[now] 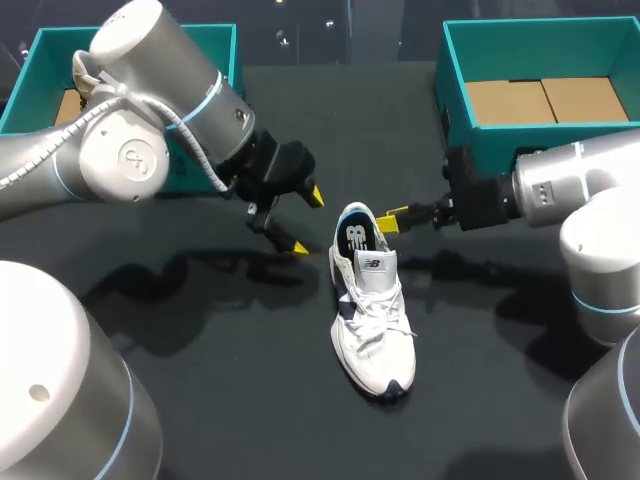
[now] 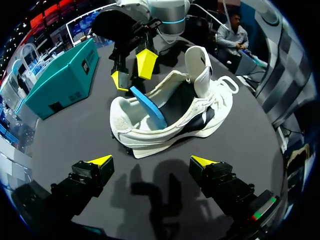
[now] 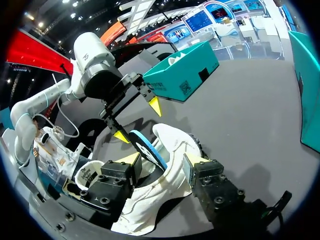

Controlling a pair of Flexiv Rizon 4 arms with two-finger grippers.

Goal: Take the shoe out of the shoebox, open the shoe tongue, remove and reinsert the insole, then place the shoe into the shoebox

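White lace-up shoe w/ navy trim point(image 1: 370, 320) stands on its sole on the black table top point(image 1: 250, 400), toe toward the robot, heel away. Its white padded tongue point(image 1: 376, 266) is pulled up & fwd, so the shoe's mouth gapes open. A thin blue foam insole point(image 2: 149, 107) sticks out of the shoe's heel end at a slant. Its front part is down inside the shoe and its back end is raised above the collar.

R gripper point(image 3: 162, 160) is right at the shoe's heel, coming in from the robot's right of the shoe. Its fingers stand apart, straddling the heel collar & the raised insole end. The insole lies close to one finger and the other is clear of it, so there is no pinch: the claw is partly spread w/ nothing clamped. Can't tell if the nearer finger touches the insole.

L gripper point(image 2: 151, 162) hangs near the shoe's heel on the robot's left of the shoe, not touching it. Its fingers are spread wide, nothing betw them.

An open teal cardboard shoebox w/ brown liner point(image 1: 455, 70) stands beyond the shoe's heel, toward the robot's right. A second teal box point(image 3: 180, 75) stands beyond the shoe's heel toward the robot's left, well apart from the shoe & partly hidden by the L arm in the head view.
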